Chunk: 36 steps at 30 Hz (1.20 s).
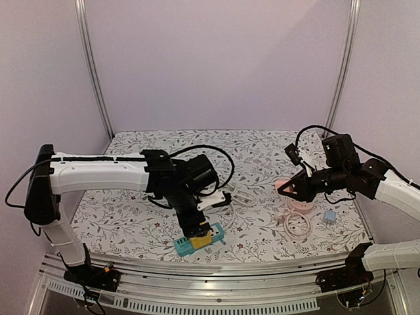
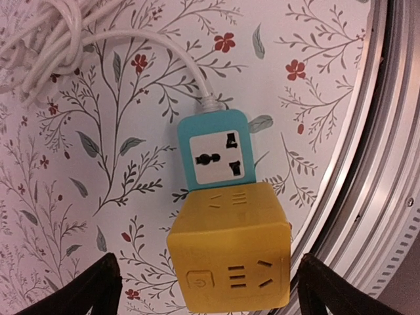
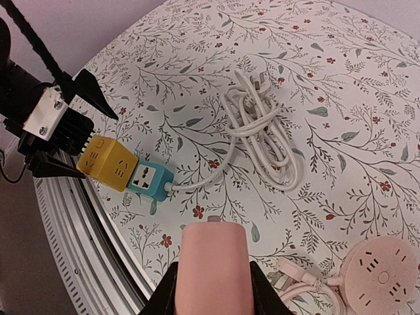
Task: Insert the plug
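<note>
Progress: yellow cube adapter [image 2: 230, 256] sits on top of the middle of the teal socket block [image 2: 214, 155], near the front edge of the table [image 3: 341, 79]. They're touching with no gap visible, so that join looks seated. Prongs are hidden, so can't confirm depth. The teal block's white cable [image 3: 262, 131] lies bundled mid-table.

Left claw [image 2: 206, 257]: spread wide, a finger on either side of the yellow cube. It's clear of the cube's faces, holding nothing.

Right claw [image 3: 213, 283]: pressed tight on a pink block [image 3: 213, 256], held in the air above the table. The round pink socket hub [image 3: 384, 279] lies on the table just beside it, on the right side.

Judgement: if the pink block is the plug meant here, insertion isn't done. What's left is to line it up with a socket face and push it in. Can't tell its prong side from these views.
</note>
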Motion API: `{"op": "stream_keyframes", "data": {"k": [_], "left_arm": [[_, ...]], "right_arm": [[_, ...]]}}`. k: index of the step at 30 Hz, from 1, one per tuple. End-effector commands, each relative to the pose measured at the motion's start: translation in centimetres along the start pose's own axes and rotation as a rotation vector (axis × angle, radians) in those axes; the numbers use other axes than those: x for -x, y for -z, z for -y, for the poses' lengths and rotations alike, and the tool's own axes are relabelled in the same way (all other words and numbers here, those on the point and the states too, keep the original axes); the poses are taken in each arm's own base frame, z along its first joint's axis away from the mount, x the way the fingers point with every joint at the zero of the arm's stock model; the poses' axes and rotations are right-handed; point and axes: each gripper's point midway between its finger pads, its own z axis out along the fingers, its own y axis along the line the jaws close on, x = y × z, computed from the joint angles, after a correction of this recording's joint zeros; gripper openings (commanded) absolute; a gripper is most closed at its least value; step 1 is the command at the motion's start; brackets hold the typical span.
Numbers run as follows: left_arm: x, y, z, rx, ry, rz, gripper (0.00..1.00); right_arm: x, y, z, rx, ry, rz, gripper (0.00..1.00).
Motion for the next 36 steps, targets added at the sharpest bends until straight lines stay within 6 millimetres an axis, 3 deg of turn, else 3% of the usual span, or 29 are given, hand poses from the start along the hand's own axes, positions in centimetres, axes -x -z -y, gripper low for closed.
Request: {"op": "stream_keyframes", "data": {"k": [1, 5, 9, 19, 28, 36], "left_arm": [[-1.3, -0.8, 0.6, -0.002, -0.009, -0.053, 0.93], [-1.8, -1.3, 1.0, -0.022, -0.021, -0.069, 0.91], [-2.4, -2.0, 1.6, -0.053, -0.047, -0.091, 0.82], [-1.8, -0.9, 1.6, -0.058, -0.166, -0.06, 0.47], [0.4, 1.1, 1.7, -0.062, -0.358, 0.016, 0.41], [0.5, 1.6, 3.5, -0.173, -0.572, 0.02, 0.41]], "right_arm": [[-0.1, 0.3, -0.3, 0.01, 0.012, 0.004, 0.0], [0.1, 0.5, -0.4, 0.013, 0.015, 0.009, 0.0], [0.3, 0.5, -0.5, 0.016, 0.019, 0.006, 0.0], [0.9, 1.0, -0.7, 0.017, 0.047, 0.003, 0.0], [0.8, 1.5, -1.2, 0.032, 0.083, -0.016, 0.0], [0.7, 2.3, -2.3, 0.076, 0.135, -0.021, 0.0]]}}
